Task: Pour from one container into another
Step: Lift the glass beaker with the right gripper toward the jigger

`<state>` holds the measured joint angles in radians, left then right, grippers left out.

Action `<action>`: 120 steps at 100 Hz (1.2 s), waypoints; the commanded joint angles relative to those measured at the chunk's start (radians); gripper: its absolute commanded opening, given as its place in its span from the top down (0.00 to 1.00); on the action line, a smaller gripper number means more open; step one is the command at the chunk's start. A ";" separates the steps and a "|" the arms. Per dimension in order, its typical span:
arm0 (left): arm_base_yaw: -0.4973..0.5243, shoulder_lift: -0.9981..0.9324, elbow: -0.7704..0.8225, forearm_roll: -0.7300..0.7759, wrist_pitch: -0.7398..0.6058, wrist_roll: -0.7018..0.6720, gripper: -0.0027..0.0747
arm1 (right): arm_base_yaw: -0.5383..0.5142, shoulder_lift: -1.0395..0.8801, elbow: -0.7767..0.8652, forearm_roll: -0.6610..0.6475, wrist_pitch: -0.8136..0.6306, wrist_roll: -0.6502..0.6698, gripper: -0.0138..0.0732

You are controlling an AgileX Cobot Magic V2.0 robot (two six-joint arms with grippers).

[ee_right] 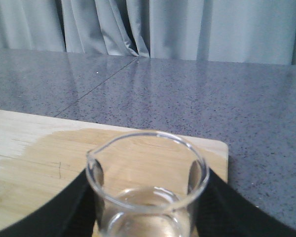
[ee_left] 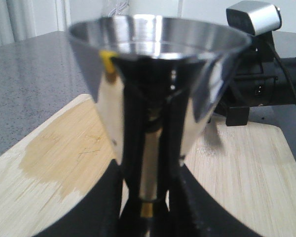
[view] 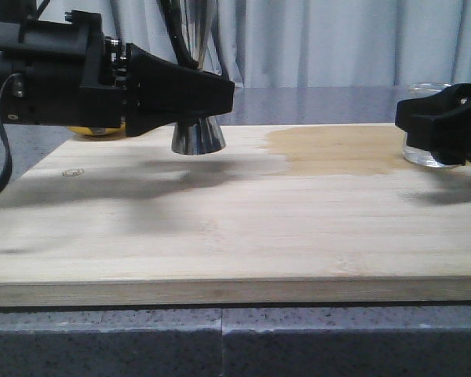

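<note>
Our left claw [view: 208, 98] grips the jigger [view: 198, 137], our right claw [view: 436, 126] is closing on the beaker [view: 424, 153]; well apart, so a hasty tilt could spill onto the board [view: 220, 236].

jigger [view: 198, 135] left on board [view: 235, 236], beaker [view: 425, 149] right

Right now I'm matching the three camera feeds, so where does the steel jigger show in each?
Front view: steel jigger left of centre, held at the waist by the left claw.
Left wrist view: it fills the middle, bowl towards the camera.
Right wrist view: not in it; only the glass beaker shows.
Shared landmark: the darker stain on the bamboo board.
</note>
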<state>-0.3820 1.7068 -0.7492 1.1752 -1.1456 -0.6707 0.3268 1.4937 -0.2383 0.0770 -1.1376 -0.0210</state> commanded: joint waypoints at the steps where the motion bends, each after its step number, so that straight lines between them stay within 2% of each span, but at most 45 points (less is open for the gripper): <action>1: -0.008 -0.050 -0.019 -0.048 -0.217 -0.007 0.97 | -0.006 -0.019 -0.021 -0.012 -0.113 -0.005 0.50; 31: -0.008 -0.050 -0.019 -0.048 -0.217 -0.007 0.97 | -0.006 -0.019 -0.021 -0.012 -0.113 -0.005 0.51; 58: -0.008 -0.050 -0.019 -0.048 -0.217 -0.007 0.97 | -0.006 -0.019 -0.021 -0.023 -0.119 -0.005 0.64; 120: -0.008 -0.050 -0.019 -0.041 -0.217 -0.020 0.97 | -0.004 -0.027 -0.059 -0.133 -0.111 -0.005 0.64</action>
<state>-0.3820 1.7068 -0.7492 1.1772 -1.1456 -0.6730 0.3268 1.4937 -0.2576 -0.0302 -1.1358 -0.0210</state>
